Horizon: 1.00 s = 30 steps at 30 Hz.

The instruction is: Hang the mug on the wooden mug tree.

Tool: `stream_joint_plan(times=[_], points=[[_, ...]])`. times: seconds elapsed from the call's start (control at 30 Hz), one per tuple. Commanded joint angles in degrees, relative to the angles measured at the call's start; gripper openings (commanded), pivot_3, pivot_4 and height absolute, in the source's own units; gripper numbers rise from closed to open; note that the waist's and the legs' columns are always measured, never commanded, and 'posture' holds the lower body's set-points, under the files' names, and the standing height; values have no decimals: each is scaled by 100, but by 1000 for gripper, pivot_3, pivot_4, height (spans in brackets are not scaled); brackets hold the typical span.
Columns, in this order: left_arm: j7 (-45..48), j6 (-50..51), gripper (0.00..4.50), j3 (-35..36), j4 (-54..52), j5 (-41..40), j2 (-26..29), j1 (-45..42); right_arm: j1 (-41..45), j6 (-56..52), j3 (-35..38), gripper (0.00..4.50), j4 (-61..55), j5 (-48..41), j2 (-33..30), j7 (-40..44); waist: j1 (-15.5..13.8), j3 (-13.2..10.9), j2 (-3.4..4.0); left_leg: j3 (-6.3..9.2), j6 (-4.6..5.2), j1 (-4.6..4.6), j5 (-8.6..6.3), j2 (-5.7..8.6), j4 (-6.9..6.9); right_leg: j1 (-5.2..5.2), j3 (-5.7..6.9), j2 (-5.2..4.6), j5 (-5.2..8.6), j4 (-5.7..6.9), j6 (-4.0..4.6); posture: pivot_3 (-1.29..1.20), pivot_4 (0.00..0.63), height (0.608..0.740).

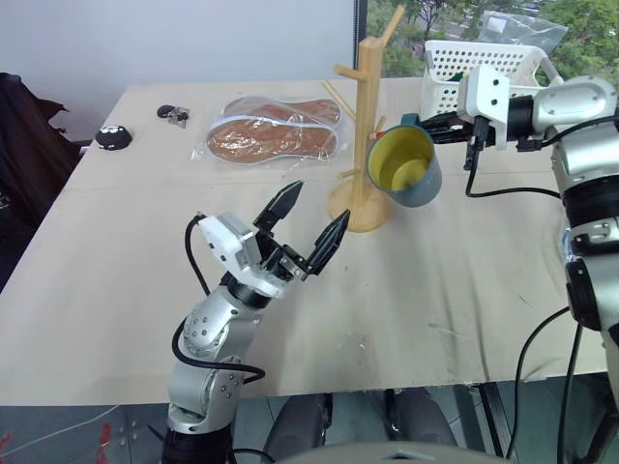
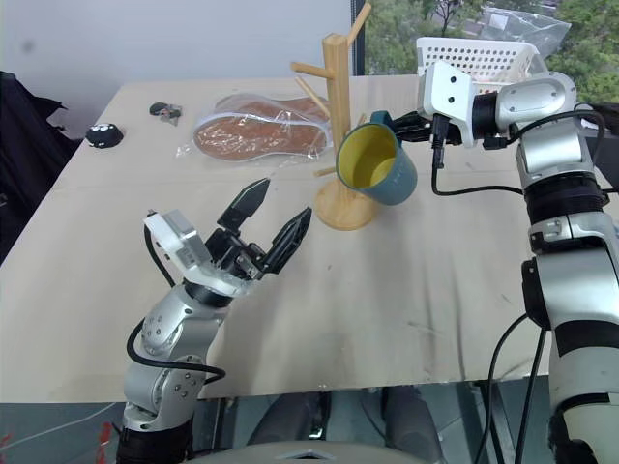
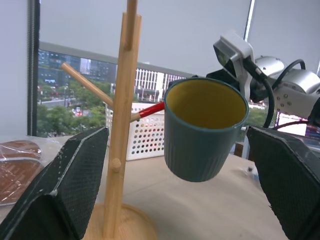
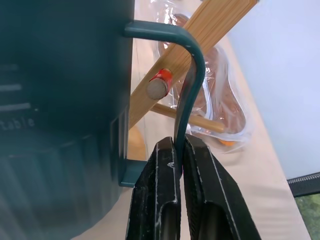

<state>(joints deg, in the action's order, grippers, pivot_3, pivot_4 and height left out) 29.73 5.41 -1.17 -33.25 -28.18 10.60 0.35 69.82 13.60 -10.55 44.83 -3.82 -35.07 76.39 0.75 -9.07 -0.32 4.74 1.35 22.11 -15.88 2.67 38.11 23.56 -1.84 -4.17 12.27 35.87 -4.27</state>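
Observation:
The teal-blue mug (image 1: 404, 166) with a yellow inside hangs in the air, tipped with its mouth toward me, just right of the wooden mug tree (image 1: 369, 126). My right gripper (image 4: 179, 150) is shut on the mug's thin blue loop handle (image 4: 192, 75). A red-tipped peg (image 4: 159, 86) of the tree shows through the handle loop; I cannot tell whether it passes through. My left gripper (image 1: 315, 208) is open with nothing in it. It is raised in front of the tree's round base (image 1: 358, 208), pointing at tree and mug, clear of both.
A white perforated basket (image 1: 484, 63) stands at the table's far right, behind my right arm. A clear plastic bag with brown contents (image 1: 276, 130) lies left of the tree. A small dark object (image 1: 113, 138) and some keys (image 1: 174, 116) lie at the far left.

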Motion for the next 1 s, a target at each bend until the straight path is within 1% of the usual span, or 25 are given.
stream_joint_plan(times=[0.03, 0.2, 0.23, 0.3, 0.47, 0.5, 0.53, 0.6, 0.67, 0.73, 0.83, 0.93, 1.0], points=[[-20, -244, 4500, -26, -194, 34, -19, 55, 380, 142, 123, 76, 124, 31, 74, -2, 1, -1, 1, -1, 0, 1, 0, 0, 0, 1, -1, 0, 0, 0, 0, 0, 150, 740], [-17, -347, 4500, -48, -114, 27, -25, 39, 559, 162, 177, 76, 311, 84, 192, -99, 1, -1, 2, -2, 0, 2, 0, 0, -1, 6, -3, 0, 0, 1, 0, 0, 150, 740], [-15, -362, 4500, -57, -92, 29, -25, 24, 577, 173, 176, 315, 331, 100, 196, -117, -2, -1, 2, -2, 0, 3, 0, 0, -1, 6, -3, 0, 0, 1, 0, 0, 150, 740], [-6, -381, 4500, -67, -40, 32, -17, -22, 595, 157, 178, 963, 333, 123, 165, -115, -10, -1, 2, -2, 0, 4, 0, 1, -1, 6, -3, 0, 0, 1, 0, 0, 150, 740], [7, -407, 4500, -112, 41, 53, -4, -100, 617, 133, 242, 3489, 344, 169, 7, -182, -7, -1, 3, -2, 0, 5, 0, 2, 0, 7, -3, 0, 0, 1, 0, 0, 150, 740], [7, -412, 4500, -129, 48, 60, 0, -103, 620, 102, 267, 4054, 343, 169, -55, -201, -7, -1, 3, -1, 0, 5, 0, 2, -1, 8, -3, 0, 0, 1, 0, 0, 150, 740], [-9, -387, 4500, -151, 68, 116, 30, -109, 558, -58, 407, 4441, 278, 75, -189, -278, -8, -2, 3, -1, 0, 5, 0, 2, -1, 8, -2, 0, 0, 1, 0, 0, 150, 740], [-47, -297, 4500, -161, 118, 243, 130, -79, 297, -428, 654, 4441, -12, -128, -439, -383, -41, -2, 3, 0, 0, 9, 0, 3, -1, 9, 0, -1, 0, 1, 0, 0, 150, 740], [-134, -145, 4500, -139, 255, 526, 319, -1, -284, -1002, 930, 4441, -670, -438, -612, -441, -66, 3, -2, 4, 0, 15, 0, 4, 1, 12, 3, -2, 0, 0, 0, 0, 150, 740], [-161, 215, 4500, -118, 396, 583, 553, 92, -1312, -1824, 1264, 4441, -1849, -929, -685, -596, -81, 6, -6, 9, 0, 16, -1, 2, -2, 12, 9, -1, 1, -4, 1, 0, 150, 740], [35, 538, 4500, -177, 390, 560, 912, 320, -3181, -2995, 1718, 4441, -3887, -1717, -602, -1052, -88, 7, 0, 14, 0, 27, -2, -3, -3, 20, 11, -1, 1, 0, 1, 0, 150, 740], [205, 656, 4500, -299, 332, 876, 1349, 663, -4997, -3900, 2069, 4482, -5608, -2337, -226, -1862, -64, 9, 16, 16, 0, 56, -1, -4, 1, 50, 8, -6, 0, 11, 0, 0, 150, 740], [276, 694, 4500, -199, 352, 941, 1571, 924, -6034, -3943, 2132, 4482, -6352, -2362, 168, -2407, -52, 9, 21, 6, 1, 57, -1, -2, 1, 59, -3, -6, 0, 17, -1, 0, 150, 740]])
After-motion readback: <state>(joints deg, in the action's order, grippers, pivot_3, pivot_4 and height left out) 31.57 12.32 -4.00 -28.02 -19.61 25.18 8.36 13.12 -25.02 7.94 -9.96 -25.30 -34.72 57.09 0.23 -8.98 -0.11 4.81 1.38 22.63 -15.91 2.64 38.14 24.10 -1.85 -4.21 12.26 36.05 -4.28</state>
